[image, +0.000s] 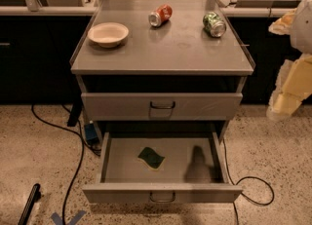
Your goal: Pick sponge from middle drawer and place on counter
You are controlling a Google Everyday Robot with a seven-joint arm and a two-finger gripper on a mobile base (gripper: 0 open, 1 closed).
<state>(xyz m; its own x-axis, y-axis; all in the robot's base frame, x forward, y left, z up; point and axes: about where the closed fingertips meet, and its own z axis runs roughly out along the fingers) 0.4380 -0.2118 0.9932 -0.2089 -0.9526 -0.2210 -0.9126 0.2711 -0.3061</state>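
The sponge (151, 157), dark green on top with a pale yellow edge, lies flat on the floor of the middle drawer (161, 192), which is pulled wide open. The gripper (282, 107) hangs at the far right, beside the cabinet above the height of its top, well away from the sponge and holding nothing that shows. The counter (165, 48) is the grey top of the cabinet.
On the counter stand a white bowl (108, 34) at the left, a red can (160, 15) lying on its side at the back and a green can (214, 24) at the right. The upper drawer (162, 105) is closed. Black cables (73, 136) run over the speckled floor.
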